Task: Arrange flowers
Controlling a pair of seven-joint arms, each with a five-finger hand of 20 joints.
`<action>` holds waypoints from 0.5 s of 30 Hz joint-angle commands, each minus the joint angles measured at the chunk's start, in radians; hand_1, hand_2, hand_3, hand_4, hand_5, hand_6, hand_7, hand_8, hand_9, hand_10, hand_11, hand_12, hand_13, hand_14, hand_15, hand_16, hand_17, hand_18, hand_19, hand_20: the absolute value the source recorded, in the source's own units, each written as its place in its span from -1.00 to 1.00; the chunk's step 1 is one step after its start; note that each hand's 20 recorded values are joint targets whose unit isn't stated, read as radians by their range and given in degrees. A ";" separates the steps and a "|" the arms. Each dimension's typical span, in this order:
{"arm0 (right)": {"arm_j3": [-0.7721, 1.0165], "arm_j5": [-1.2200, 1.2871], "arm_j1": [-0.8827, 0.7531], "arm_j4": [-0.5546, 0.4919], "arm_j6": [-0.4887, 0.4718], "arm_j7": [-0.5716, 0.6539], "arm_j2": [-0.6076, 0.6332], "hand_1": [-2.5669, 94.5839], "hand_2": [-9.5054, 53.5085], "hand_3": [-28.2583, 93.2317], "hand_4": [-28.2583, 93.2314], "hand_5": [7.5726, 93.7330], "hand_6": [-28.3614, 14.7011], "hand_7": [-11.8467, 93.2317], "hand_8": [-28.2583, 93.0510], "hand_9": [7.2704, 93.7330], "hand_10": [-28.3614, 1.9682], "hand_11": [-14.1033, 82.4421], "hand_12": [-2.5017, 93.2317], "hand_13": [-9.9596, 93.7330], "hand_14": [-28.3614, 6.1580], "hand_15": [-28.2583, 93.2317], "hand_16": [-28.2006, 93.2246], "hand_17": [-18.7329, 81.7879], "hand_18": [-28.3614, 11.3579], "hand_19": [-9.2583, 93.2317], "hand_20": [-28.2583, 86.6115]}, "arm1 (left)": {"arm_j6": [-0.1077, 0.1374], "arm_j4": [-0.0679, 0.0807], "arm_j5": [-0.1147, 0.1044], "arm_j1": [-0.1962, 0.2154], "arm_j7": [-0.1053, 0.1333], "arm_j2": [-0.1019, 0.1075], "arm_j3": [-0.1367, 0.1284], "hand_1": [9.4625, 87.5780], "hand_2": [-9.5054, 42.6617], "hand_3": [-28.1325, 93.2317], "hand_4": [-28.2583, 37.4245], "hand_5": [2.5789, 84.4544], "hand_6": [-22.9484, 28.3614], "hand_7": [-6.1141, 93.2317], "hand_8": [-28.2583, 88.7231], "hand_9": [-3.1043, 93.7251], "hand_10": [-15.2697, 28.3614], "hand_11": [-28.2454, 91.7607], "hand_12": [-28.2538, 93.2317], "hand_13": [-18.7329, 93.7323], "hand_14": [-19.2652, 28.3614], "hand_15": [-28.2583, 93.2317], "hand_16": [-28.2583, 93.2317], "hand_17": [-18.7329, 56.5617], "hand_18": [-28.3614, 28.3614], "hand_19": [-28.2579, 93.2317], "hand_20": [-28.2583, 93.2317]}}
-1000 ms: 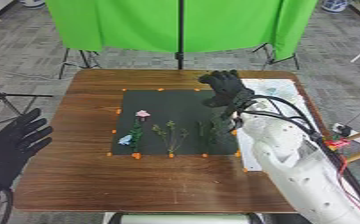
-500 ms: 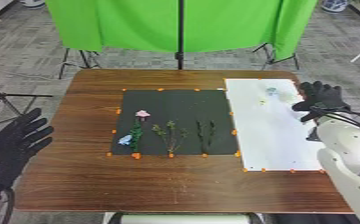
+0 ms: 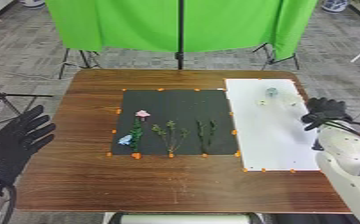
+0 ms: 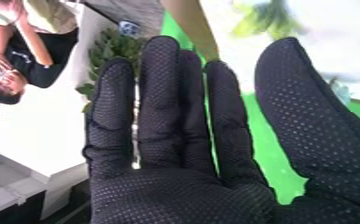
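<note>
In the head view we see the right hand (image 3: 323,113) between 2 and 3 o'clock, beside the edge of a pale, flat sheet (image 3: 279,142); our right wrist view shows that hand (image 4: 181,200) released, its black fabric dotted with a fine texture, fingers long and straight, thumb spread wide; our left hand (image 3: 15,142) is at 9 o'clock near the edge of the brown, wood-grained table (image 3: 150,187), released too, fingers extended and fanned

We find the flowers laid out on a square black mat (image 3: 172,100): a ruffled pink bloom (image 3: 143,113) toward its 10 o'clock, a clustered blue bloom (image 3: 125,140) toward 8, just beside a bushy green leafy stem (image 3: 136,135); a thin, branching sprig (image 3: 171,136) lies toward 6, and slender, narrow-leaved stems (image 3: 208,135) toward 4; near 12 o'clock on the pale sheet are a small, rounded, pale blue bloom (image 3: 271,92) and a tiny yellow-green one (image 3: 263,102), with a whitish, blurry tuft (image 3: 292,99) toward 1; orange tabs (image 3: 136,155) dot the borders of mat and sheet; beyond the table, at 12 o'clock, a green cloth (image 3: 132,25) hangs in soft folds
</note>
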 commanded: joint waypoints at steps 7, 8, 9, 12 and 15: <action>-0.020 -0.026 -0.008 -0.039 0.178 -0.103 -0.020 0.06 -0.94 0.79 -1.00 0.46 0.45 0.12 -0.75 0.77 0.68 -0.23 0.00 0.63 0.51 0.39 0.00 0.04 -0.42 0.82 0.15 | 0.008 -0.007 0.006 0.002 -0.007 -0.012 -0.017 -0.60 -0.73 0.64 -1.00 -0.38 0.01 -0.40 -0.75 -0.50 0.19 -0.04 -0.35 -0.40 0.35 0.18 -0.62 -0.79 0.68 0.21 -0.45; -0.029 -0.031 0.003 -0.052 0.201 -0.115 -0.031 0.06 -0.94 0.80 -1.00 0.47 0.45 0.11 -0.75 0.77 0.68 -0.24 0.00 0.63 0.51 0.39 0.01 0.04 -0.42 0.82 0.15 | 0.008 -0.005 0.006 0.000 -0.007 -0.012 -0.016 -0.60 -0.73 0.64 -1.00 -0.38 0.01 -0.40 -0.75 -0.50 0.19 -0.04 -0.35 -0.39 0.35 0.18 -0.62 -0.79 0.68 0.21 -0.45; -0.044 -0.023 0.015 -0.069 0.227 -0.128 -0.036 0.06 -0.96 0.81 -1.00 0.48 0.44 0.10 -0.75 0.78 0.68 -0.24 0.01 0.64 0.51 0.39 0.01 0.04 -0.42 0.82 0.16 | 0.009 -0.007 0.006 0.002 -0.009 -0.014 -0.017 -0.59 -0.73 0.64 -1.00 -0.38 0.01 -0.40 -0.75 -0.50 0.19 -0.04 -0.35 -0.39 0.35 0.18 -0.62 -0.79 0.68 0.21 -0.45; -0.107 -0.023 0.068 -0.112 0.310 -0.177 -0.062 0.06 -0.98 0.82 -1.00 0.50 0.44 0.10 -0.75 0.79 0.69 -0.24 0.02 0.64 0.51 0.40 0.02 0.05 -0.43 0.83 0.16 | 0.006 -0.005 0.006 -0.001 -0.014 -0.014 -0.014 -0.59 -0.73 0.64 -1.00 -0.38 0.01 -0.40 -0.75 -0.50 0.19 -0.04 -0.35 -0.39 0.35 0.18 -0.62 -0.79 0.68 0.21 -0.45; -0.195 -0.023 0.142 -0.129 0.365 -0.245 -0.114 0.05 -0.99 0.82 -1.00 0.50 0.44 0.10 -0.74 0.80 0.71 -0.24 0.03 0.65 0.50 0.41 0.02 0.05 -0.43 0.84 0.17 | 0.004 -0.004 0.007 -0.006 -0.016 -0.013 -0.009 -0.59 -0.73 0.64 -1.00 -0.38 0.01 -0.40 -0.75 -0.50 0.19 -0.04 -0.35 -0.39 0.35 0.18 -0.62 -0.79 0.68 0.21 -0.45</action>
